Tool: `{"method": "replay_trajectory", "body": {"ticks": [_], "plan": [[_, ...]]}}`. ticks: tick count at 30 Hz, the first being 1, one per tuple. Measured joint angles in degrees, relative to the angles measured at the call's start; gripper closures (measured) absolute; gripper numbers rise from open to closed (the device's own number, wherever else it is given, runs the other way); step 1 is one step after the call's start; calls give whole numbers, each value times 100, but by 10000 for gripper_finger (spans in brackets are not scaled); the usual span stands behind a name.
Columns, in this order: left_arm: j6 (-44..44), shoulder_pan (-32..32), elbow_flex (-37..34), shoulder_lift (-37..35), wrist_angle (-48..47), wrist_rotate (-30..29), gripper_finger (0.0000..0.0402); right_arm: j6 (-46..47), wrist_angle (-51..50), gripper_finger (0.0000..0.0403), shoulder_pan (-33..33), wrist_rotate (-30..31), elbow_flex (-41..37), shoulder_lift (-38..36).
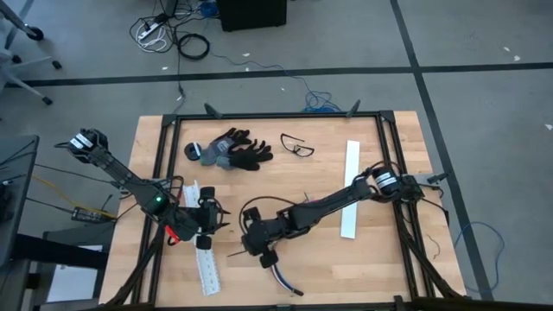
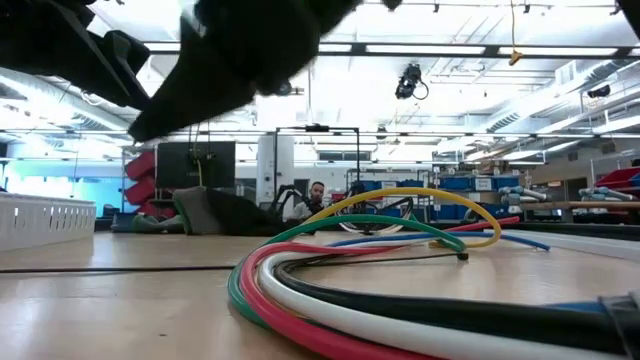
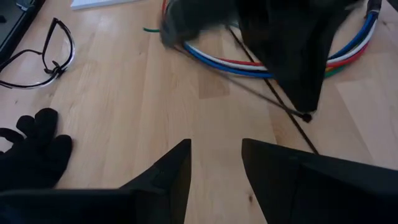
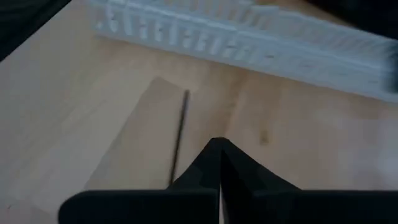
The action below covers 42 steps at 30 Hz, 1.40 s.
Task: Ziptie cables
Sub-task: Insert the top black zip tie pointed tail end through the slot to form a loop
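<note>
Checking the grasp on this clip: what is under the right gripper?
Under the right gripper, whose fingers are pressed together, a thin black zip tie lies on the bare wooden table. Its near end vanishes behind the fingertips, so whether it is pinched stays hidden.

We see the gloves (image 1: 232, 150) at the table's (image 1: 328, 259) far side, with the glasses (image 1: 298, 145) just to their right. One plain strip (image 1: 350, 188) lies on the right, a slotted one near the left front. The cables (image 1: 281, 278) lie at the front centre, between the strips.

Overhead cam, table-level cam, 2 wrist cams; all share tabletop (image 1: 285, 186).
</note>
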Motion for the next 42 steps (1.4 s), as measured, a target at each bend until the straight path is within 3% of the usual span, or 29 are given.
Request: {"method": "replay_trajectory", "body": {"ticks": [7, 11, 20, 26, 33, 42], "plan": [[11, 0, 0, -1, 87, -75, 265, 105, -198, 402, 78, 157, 3, -265], [35, 0, 0, 0, 126, -77, 265, 558, -220, 394, -21, -209, -34, -176], [37, 0, 0, 0, 122, -73, 265, 440, 906, 287, -267, -528, -123, 574], [28, 0, 0, -2, 120, -71, 265, 435, 999, 227, -271, -642, -122, 596], [37, -2, 2, 0, 130, -88, 265, 462, 1433, 237, -400, -961, -120, 875], [109, -2, 2, 0, 119, -130, 265, 712, 1194, 267, -535, -1191, -150, 880]]}}
